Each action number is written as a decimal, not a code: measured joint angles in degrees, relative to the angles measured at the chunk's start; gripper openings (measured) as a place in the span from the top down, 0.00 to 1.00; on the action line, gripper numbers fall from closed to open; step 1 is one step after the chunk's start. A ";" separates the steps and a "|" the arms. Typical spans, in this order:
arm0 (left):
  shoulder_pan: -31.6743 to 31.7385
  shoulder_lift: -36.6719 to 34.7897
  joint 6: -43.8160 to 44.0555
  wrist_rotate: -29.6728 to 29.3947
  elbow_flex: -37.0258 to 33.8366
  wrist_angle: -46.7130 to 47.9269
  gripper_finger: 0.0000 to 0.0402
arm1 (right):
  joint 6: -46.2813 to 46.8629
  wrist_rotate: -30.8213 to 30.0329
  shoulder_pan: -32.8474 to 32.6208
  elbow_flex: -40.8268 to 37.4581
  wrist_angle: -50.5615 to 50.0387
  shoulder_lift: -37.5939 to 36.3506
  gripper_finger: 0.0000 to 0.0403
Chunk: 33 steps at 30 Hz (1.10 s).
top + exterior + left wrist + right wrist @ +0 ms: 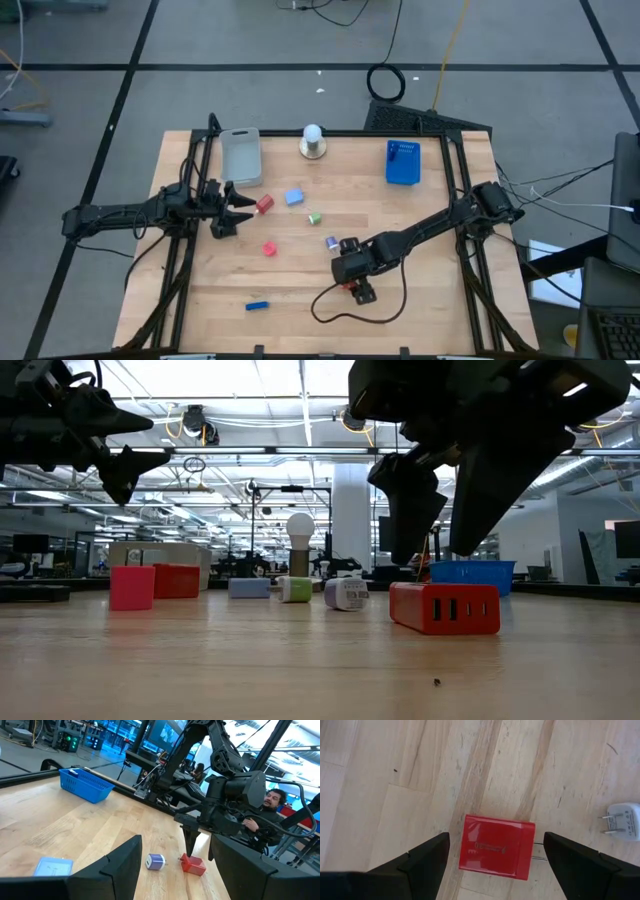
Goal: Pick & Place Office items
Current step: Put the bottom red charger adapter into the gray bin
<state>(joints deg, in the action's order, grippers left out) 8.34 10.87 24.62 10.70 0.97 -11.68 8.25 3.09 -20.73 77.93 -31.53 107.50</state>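
Right tool [495, 851] spread, pointing down over red charger [496, 846], seemingly clear.

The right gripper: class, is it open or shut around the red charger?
Open. The right gripper hangs above the red charger lying on the table, one finger on either side, neither touching it.

A light wooden tabletop [420, 300] carries a grey tray [242, 156] near its far left corner and a blue basket-like tray [403, 163] near the far right. Between them, at the far edge, stands a white ball on a round grey base [313, 141]. A black cable [340, 316] loops across the near side. Beyond the tabletop, a person [272, 800] sits.
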 joint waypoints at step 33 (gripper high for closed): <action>0.00 -0.01 -0.28 1.46 -0.02 0.46 0.39 | 6.69 4.52 0.38 -0.68 1.74 3.78 0.21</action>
<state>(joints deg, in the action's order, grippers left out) 8.34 10.86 24.34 12.16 0.95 -11.22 14.94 7.61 -20.35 77.25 -29.79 111.28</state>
